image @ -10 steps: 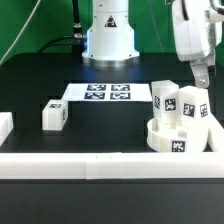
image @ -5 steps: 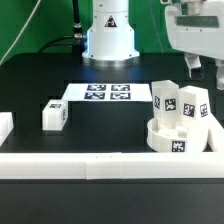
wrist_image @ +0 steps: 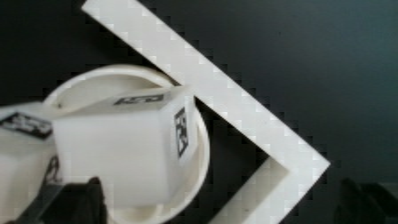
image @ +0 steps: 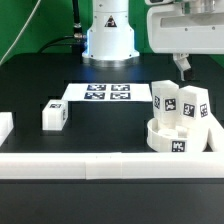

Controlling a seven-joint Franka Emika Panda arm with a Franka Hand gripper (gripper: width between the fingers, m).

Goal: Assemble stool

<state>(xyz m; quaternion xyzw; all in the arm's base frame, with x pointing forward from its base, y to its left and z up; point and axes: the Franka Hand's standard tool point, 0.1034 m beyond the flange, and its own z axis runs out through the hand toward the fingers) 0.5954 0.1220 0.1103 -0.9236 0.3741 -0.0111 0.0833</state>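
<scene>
The round white seat (image: 170, 138) lies at the exterior view's right, by the front rail. Two tagged white legs stand upright on it, one on the left (image: 162, 97) and one on the right (image: 192, 104). A third leg (image: 54, 115) lies alone on the table at the left. My gripper (image: 184, 66) hangs open and empty above and behind the two legs, touching nothing. In the wrist view the seat (wrist_image: 107, 85) and one leg (wrist_image: 134, 135) fill the picture below the gripper (wrist_image: 214, 212), with a second leg (wrist_image: 22, 125) at the edge.
The marker board (image: 105, 93) lies flat at the middle back. A long white rail (image: 90, 166) runs along the front, and its corner shows in the wrist view (wrist_image: 267, 125). A white block (image: 4, 125) sits at the far left. The robot base (image: 108, 35) stands behind.
My gripper has stayed at the same height and shifted only slightly. The right-hand leg stays standing on the seat.
</scene>
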